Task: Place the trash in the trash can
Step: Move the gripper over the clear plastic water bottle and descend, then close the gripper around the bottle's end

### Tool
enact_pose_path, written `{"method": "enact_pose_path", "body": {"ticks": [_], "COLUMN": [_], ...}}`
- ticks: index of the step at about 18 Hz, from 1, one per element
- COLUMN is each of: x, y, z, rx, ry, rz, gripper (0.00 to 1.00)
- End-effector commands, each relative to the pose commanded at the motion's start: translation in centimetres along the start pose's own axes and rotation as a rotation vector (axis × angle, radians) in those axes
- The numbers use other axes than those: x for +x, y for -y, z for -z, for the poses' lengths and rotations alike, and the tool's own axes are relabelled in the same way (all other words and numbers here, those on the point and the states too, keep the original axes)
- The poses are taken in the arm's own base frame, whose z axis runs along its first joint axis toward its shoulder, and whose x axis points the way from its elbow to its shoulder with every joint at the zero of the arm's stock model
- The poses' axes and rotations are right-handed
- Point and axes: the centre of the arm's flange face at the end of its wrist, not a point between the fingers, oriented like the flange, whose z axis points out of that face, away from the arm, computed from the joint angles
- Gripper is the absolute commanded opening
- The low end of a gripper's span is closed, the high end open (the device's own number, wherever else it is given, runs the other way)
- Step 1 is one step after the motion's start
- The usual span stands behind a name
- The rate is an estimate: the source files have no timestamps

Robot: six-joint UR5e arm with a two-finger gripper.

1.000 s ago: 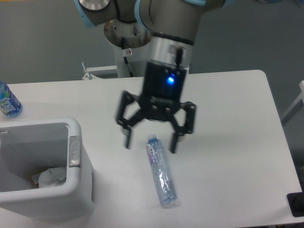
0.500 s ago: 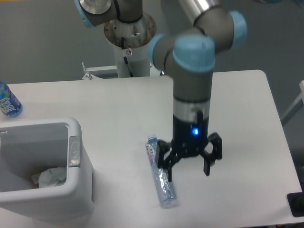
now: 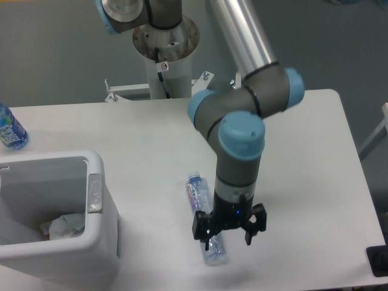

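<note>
The long clear plastic bottle (image 3: 197,195) with the blue-red label lies on the white table, cap pointing away, base toward the front edge. My gripper (image 3: 227,239) hangs low over the bottle's lower half and stands open. Its left finger (image 3: 207,241) overlaps the bottle's body; its right finger sits over bare table to the right. Nothing is held. The crumpled white wrapper (image 3: 63,225) rests inside the trash can (image 3: 100,242), the white boxy bin at the front left with a grey tab (image 3: 94,193) on its rim.
A small blue-labelled water bottle (image 3: 10,128) stands at the table's far left edge. The arm's base column (image 3: 165,54) rises behind the table's back edge. A dark object (image 3: 378,260) sits at the front right corner.
The arm has swung toward the front edge and the gripper has come down, shifting right from over the bottle's cap end to over its lower half. The bottle has not moved.
</note>
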Motion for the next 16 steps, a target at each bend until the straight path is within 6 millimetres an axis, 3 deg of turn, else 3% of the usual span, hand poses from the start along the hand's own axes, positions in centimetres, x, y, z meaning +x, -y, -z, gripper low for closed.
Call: {"method": "enact_pose_path", "body": {"ticks": [6,16], "x": [0.8,1.0], "y": [-1.5,-2.6], "z": [-4.7,-7.3], "rx": [-0.086,-0.130], "ry": [0.043,0.048], "rz": [-0.033,-0.033], "gripper": [1.00,1.00]}}
